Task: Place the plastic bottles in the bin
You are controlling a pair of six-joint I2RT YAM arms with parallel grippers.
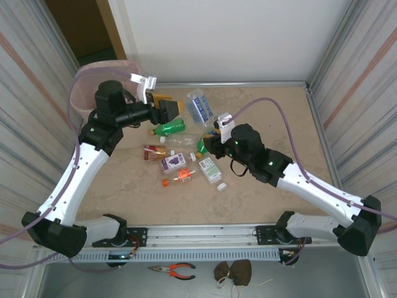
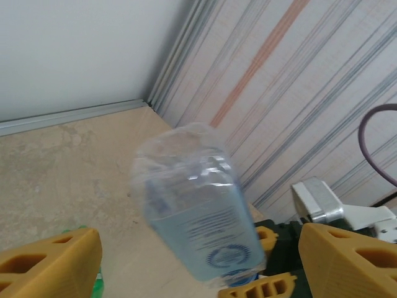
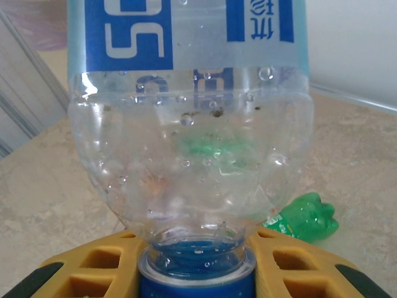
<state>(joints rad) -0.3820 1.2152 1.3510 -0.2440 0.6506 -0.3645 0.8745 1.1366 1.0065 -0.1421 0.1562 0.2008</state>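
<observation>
Top external view: the right gripper (image 1: 214,126) is closed on the neck of a clear bottle (image 1: 200,107) with a blue label, holding it above the far middle of the table (image 1: 279,118). The left gripper (image 1: 166,112) is just beside that bottle on its left, its yellow fingers spread and holding nothing. The pink bin (image 1: 87,87) stands at the far left corner, behind the left arm. A green bottle (image 1: 169,128) and the other bottles (image 1: 175,162) lie in a loose cluster mid-table, between the two arms. Pliers (image 1: 173,269) lie below the near rail. Left wrist view: the left gripper (image 2: 198,267) is wide open, and the blurred clear bottle (image 2: 198,223) hangs ahead between its fingers, touching neither. Right wrist view: the right gripper (image 3: 197,264) clamps the clear bottle (image 3: 192,161) at its blue cap, body pointing away from the camera. The green bottle (image 3: 304,220) lies on the table beyond.
</observation>
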